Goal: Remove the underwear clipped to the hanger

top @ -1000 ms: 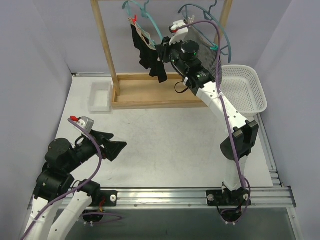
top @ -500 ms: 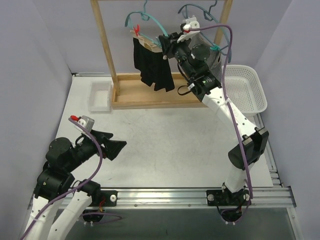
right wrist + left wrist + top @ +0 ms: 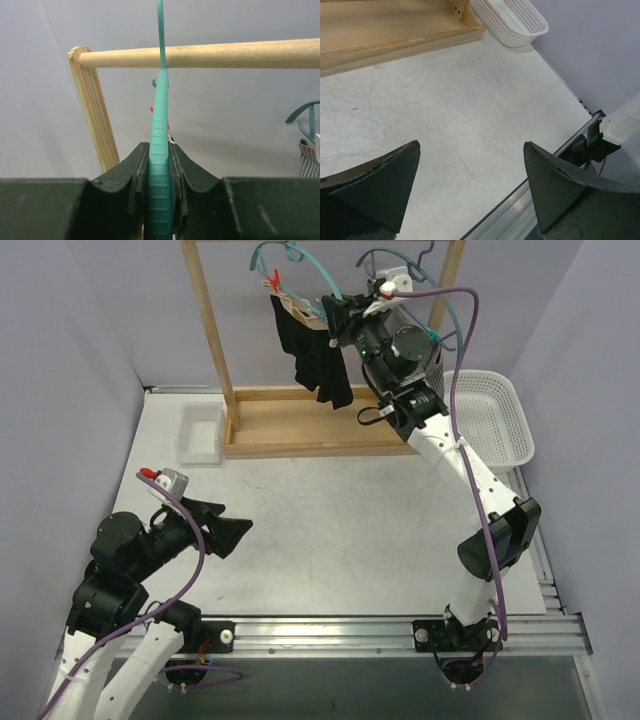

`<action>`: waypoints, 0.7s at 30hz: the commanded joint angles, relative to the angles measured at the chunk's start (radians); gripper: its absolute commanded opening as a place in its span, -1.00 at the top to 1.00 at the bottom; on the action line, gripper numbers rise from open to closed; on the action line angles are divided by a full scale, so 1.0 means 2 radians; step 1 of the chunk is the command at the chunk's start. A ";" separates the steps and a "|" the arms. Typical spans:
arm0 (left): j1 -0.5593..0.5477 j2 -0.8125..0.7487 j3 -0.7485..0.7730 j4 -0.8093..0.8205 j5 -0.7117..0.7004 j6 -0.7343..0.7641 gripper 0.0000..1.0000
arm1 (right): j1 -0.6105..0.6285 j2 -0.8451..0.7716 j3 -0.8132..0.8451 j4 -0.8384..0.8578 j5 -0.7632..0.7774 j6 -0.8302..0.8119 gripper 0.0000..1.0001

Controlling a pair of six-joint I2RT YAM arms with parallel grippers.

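Note:
The black underwear [image 3: 318,358] with a tan waistband hangs from a teal hanger [image 3: 322,285] lifted off the wooden rail, pinned by a red clip [image 3: 272,280]. My right gripper [image 3: 336,314] is shut on that hanger's arm; in the right wrist view the ribbed teal hanger [image 3: 160,125] sits squeezed between both fingers of the right gripper [image 3: 160,152]. Grey striped underwear [image 3: 308,160] hangs from a second teal hanger [image 3: 452,330], mostly hidden behind my right arm. My left gripper [image 3: 226,532] hovers open and empty high over the near left table [image 3: 470,100].
The wooden rack has a rail [image 3: 210,54], posts [image 3: 208,325] and a flat base [image 3: 300,425]. A white mesh basket [image 3: 495,418] stands at the right beside the rack. A small white tray [image 3: 200,433] lies left of the base.
My right gripper has risen and shifted slightly right with the hanger in its grip, and the black underwear has swung along with it. The left arm has stayed still.

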State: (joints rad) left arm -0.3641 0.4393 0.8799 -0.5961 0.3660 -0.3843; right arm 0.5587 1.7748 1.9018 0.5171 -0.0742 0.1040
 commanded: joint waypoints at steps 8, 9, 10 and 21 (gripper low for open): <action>0.000 0.000 0.013 0.011 -0.004 -0.003 -0.87 | 0.021 -0.170 -0.168 0.103 -0.010 -0.008 1.00; 0.000 0.000 0.013 0.013 -0.003 -0.003 -0.87 | 0.022 -0.181 -0.183 0.109 -0.013 -0.011 1.00; 0.000 0.001 0.012 0.018 -0.001 -0.003 -0.87 | 0.021 -0.198 -0.194 0.109 -0.016 -0.016 1.00; 0.000 0.004 0.028 0.030 0.010 -0.011 -0.87 | 0.052 -0.409 -0.433 0.055 0.058 -0.008 1.00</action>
State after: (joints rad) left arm -0.3641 0.4526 0.8886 -0.5888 0.3649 -0.3889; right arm 0.6342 1.0973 1.1233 0.5903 -0.0605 0.0822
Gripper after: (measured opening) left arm 0.937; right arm 0.183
